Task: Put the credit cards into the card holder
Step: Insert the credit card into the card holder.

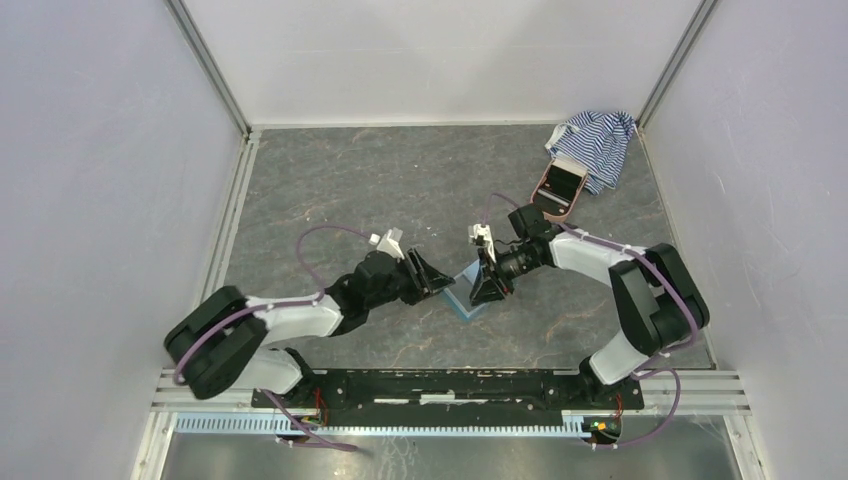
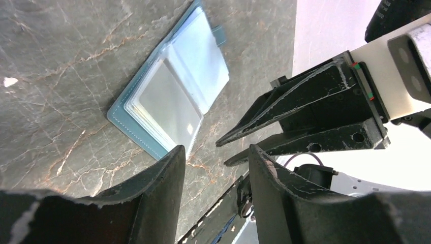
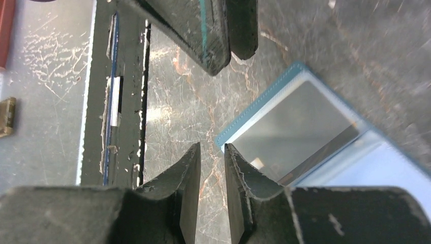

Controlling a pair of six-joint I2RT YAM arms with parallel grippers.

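The teal-blue card holder (image 1: 464,299) lies open and flat on the grey marbled table, between my two grippers. In the left wrist view the card holder (image 2: 173,91) shows its clear sleeves and snap tab. A grey credit card (image 3: 292,127) with a small chip shows through the near sleeve. My left gripper (image 2: 216,152) is open and holds nothing, just left of the holder. My right gripper (image 3: 212,148) has a narrow gap between its jaws, with nothing in it. Its tips are at the holder's near corner. No loose cards are in view.
A blue-white striped cloth (image 1: 595,140) and a pink oval case (image 1: 558,187) sit at the back right corner. The black mounting rail (image 1: 450,385) runs along the near edge. White walls close in both sides and the back.
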